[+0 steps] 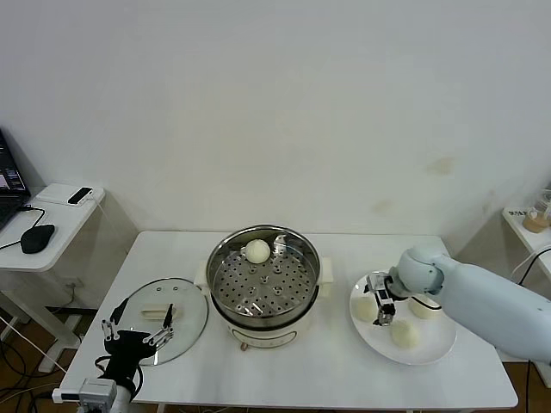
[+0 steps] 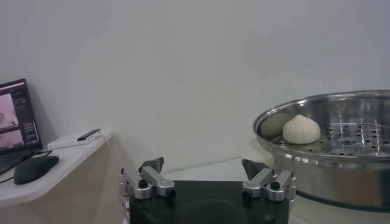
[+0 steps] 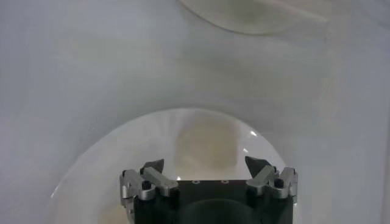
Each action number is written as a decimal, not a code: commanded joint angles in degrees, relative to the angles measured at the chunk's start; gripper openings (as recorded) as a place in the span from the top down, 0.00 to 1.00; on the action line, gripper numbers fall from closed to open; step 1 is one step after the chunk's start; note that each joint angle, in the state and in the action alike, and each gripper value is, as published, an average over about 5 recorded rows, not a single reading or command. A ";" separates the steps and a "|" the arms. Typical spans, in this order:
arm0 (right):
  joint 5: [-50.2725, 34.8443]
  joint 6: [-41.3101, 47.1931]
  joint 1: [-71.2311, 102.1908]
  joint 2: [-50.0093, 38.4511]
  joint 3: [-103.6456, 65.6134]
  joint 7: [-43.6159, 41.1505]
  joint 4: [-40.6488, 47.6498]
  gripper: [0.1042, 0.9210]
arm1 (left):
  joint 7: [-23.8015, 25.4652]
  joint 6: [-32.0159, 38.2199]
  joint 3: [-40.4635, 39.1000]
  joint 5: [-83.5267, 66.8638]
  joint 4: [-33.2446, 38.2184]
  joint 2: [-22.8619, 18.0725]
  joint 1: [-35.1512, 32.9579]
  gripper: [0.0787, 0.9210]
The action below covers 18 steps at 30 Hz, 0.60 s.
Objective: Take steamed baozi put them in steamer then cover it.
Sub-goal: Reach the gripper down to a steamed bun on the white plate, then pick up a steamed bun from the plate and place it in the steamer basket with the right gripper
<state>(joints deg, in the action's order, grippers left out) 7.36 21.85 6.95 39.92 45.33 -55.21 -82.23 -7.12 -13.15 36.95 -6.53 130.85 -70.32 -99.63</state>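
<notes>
A white work table (image 1: 344, 379) held the job at its midpoint: one steamed baozi (image 1: 257, 250) already sat on the perforated tray of the stainless-steel steamer (image 1: 263, 284), toward twelve o'clock on the tray, while three more buns (image 1: 405, 335) waited on the white plate (image 1: 430, 353) at the pot's three o'clock. The right gripper (image 1: 381, 303) hung over that plate with its jaws spread wide and nothing between them, poised at the plate's nine o'clock side; its wrist camera looked straight down on a pale bun (image 3: 207, 143) just ahead of the open fingertips (image 3: 152, 165). That was the relation the next move appeared to turn on: the nearest bun lay directly beyond the jaws, round and without a long axis, so any approach angle seemed workable, and the right arm was plainly the nearer one. The left gripper (image 1: 138, 327), likewise open and empty, waited above the glass cover (image 1: 185, 301), which lay flat on the table at the steamer's nine o'clock, its cream handle (image 1: 155, 313) well below the spread fingers, seemingly ready for the covering step once the plate was cleared.
</notes>
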 commanded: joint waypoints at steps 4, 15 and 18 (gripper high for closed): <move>0.98 0.59 1.42 3.06 -0.72 0.77 3.72 0.16 | -0.03 -0.02 -0.34 0.07 -0.39 -0.20 0.35 0.12; 0.00 0.51 -0.58 0.87 -0.82 -2.22 1.85 0.36 | -0.10 -0.05 -0.43 0.08 0.29 -0.08 0.12 0.12; -0.76 0.63 -2.94 -0.63 -0.46 -3.50 0.35 0.37 | -0.08 -0.08 -0.46 0.06 0.50 0.02 0.16 0.12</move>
<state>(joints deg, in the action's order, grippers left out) 7.19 22.46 6.42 40.50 44.81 -56.82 -80.79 -7.21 -13.19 36.53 -6.47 131.09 -70.42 -99.49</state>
